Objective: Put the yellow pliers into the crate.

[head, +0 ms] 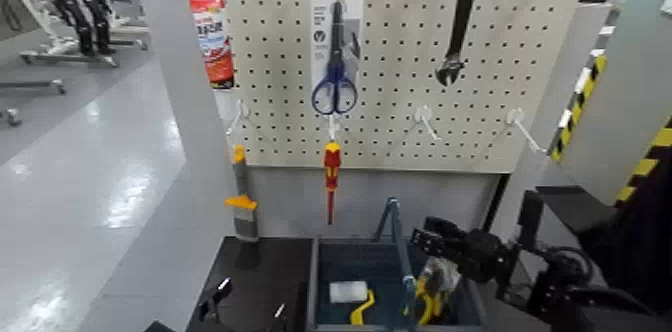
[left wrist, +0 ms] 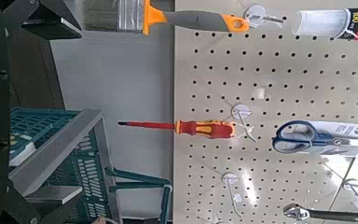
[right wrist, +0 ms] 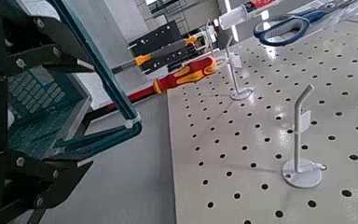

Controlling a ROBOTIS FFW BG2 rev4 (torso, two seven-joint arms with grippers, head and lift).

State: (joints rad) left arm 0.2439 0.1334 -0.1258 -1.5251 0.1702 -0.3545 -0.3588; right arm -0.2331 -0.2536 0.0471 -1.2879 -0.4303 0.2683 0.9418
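Head view: right gripper (head: 420, 233) above the right-hand part of the crate (head: 315, 281). Yellow pliers (head: 430, 306) inside, below those fingers, beyond the crate's handle bar (head: 405, 256) from the paint roller (head: 348, 292). Height presumably chosen to clear bar and rim.

Left wrist view: left gripper parked beside the crate, fingers wide apart, empty; likely kept out of the way.

Right wrist view: fingers well parted, nothing gripped; grasping the pliers looks still to come.
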